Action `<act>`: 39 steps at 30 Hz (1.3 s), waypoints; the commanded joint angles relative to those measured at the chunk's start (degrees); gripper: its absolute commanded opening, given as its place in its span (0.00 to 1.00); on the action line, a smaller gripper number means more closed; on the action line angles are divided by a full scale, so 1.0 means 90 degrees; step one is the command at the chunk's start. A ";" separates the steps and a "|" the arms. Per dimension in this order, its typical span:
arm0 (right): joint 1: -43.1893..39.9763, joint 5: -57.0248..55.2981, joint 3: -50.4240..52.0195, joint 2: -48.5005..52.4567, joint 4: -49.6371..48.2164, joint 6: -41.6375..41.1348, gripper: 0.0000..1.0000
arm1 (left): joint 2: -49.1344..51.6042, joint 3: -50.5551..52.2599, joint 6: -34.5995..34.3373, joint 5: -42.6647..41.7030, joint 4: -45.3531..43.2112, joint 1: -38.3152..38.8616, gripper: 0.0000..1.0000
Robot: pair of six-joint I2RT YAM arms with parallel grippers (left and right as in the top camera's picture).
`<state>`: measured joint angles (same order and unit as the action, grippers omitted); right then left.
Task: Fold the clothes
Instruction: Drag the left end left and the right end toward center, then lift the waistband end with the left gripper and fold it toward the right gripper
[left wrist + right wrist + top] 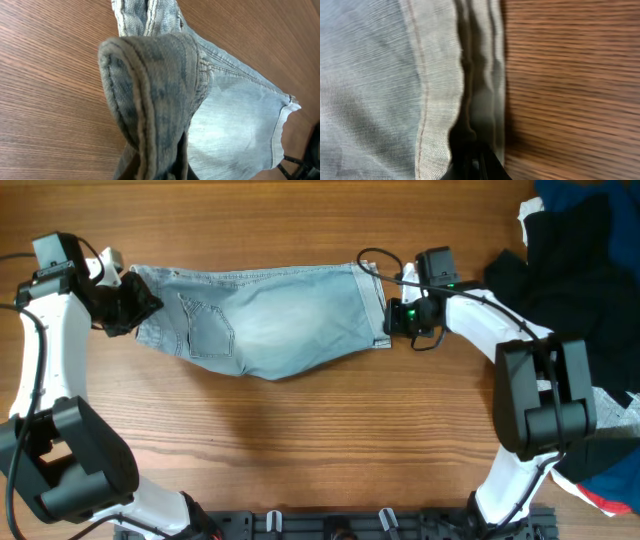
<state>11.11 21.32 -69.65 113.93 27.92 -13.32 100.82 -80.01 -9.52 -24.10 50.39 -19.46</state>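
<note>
Left gripper (135, 304) clamping jeans (280, 320), right gripper (389, 320) likewise

Jeans (270, 320) across the desk (300, 440)
Left gripper (133, 305) at their left end, right gripper (391, 320) at their right; a garment pile (570, 250) lies farther right.

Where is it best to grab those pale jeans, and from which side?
The jeans lie stretched left to right, so take the short ends: the thick stitched waistband from the left, the hem from the right. Both seams should give firm hold; the left hand and right hand grip there now.
</note>
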 commanded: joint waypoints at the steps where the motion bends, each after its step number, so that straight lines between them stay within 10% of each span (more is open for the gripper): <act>1: 0.0243 0.0277 -0.0066 0.0129 0.0083 0.0153 0.06 | -0.0119 -0.0129 -0.0080 -0.0253 -0.0010 0.0051 0.04; 25: 0.0284 -0.1416 0.0243 0.0129 0.1819 -0.0554 0.04 | -0.0121 -0.1185 -0.0211 -0.0702 0.0335 0.0051 0.04; 39: 0.0284 -0.1418 0.0243 0.0126 0.1921 -0.0561 0.04 | -0.0119 -0.1185 -0.1892 -0.1875 -0.0141 0.1168 0.04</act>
<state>13.58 14.50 -70.13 112.75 43.27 -17.96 100.82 -88.68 -20.51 -34.28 50.94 -13.19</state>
